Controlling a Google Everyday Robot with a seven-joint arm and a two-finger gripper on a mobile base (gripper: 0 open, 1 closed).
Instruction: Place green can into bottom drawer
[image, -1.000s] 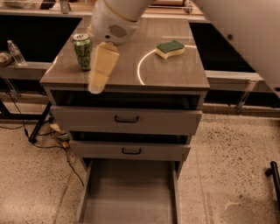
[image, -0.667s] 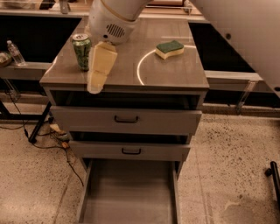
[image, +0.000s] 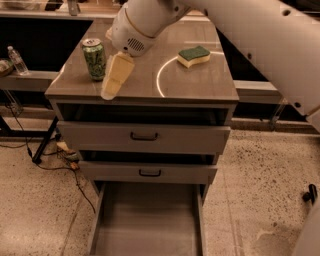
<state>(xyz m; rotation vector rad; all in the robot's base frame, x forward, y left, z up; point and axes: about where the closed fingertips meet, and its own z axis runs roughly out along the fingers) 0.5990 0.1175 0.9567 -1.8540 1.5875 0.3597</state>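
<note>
Green-and-white aluminium drink can (image: 94, 59) upright near front-left edge of grey-brown cabinet top (image: 195, 86). Cream gripper (image: 112, 86) just right of it; jaw state cannot tell. Green-yellow sponge (image: 194, 55) well apart. Shallow grey bottom drawer (image: 145, 225) pulled out, floor open.

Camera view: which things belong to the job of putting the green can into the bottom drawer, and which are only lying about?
For the job:
green can, standing on the cabinet top
bottom drawer, pulled open
hand, close beside the can

Lying about:
sponge, on the cabinet top
water bottle, off the cabinet
</note>
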